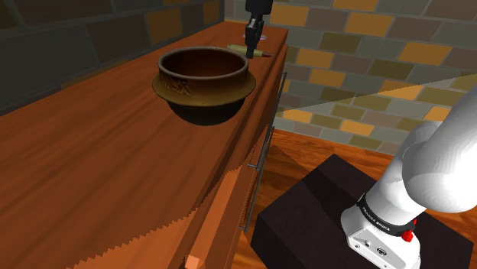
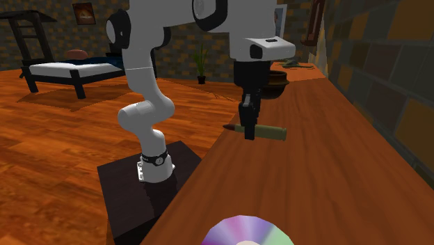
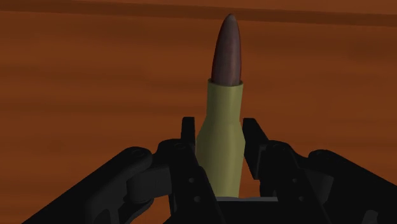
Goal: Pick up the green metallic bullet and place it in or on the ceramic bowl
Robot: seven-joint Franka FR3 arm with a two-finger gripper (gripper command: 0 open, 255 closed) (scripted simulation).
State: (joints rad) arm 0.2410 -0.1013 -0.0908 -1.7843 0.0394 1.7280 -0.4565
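Shoulder view: the gripper (image 1: 253, 46) pinches the bullet (image 1: 259, 53) at the counter's (image 1: 92, 176) far end, just beyond the brown bowl (image 1: 202, 82).

Second exterior view: the bullet lies level in the gripper; a shiny disc (image 2: 247, 233) rests nearer on the counter, and a bed (image 2: 66, 69) stands on the wooden floor (image 2: 55, 153).

Wrist view: both fingers (image 3: 188, 135) press the olive casing.

Your bullet (image 3: 221, 127): olive-green case, dark brown pointed tip, lying level, clasped at the case between the fingers (image 3: 188, 137). Tip points to the second exterior view's left. You can't tell if it's clear of the tabletop (image 1: 92, 168). Your bowl (image 1: 202, 84): dark brown, wide flared rim, upright on the tabletop, well apart from the bullet.
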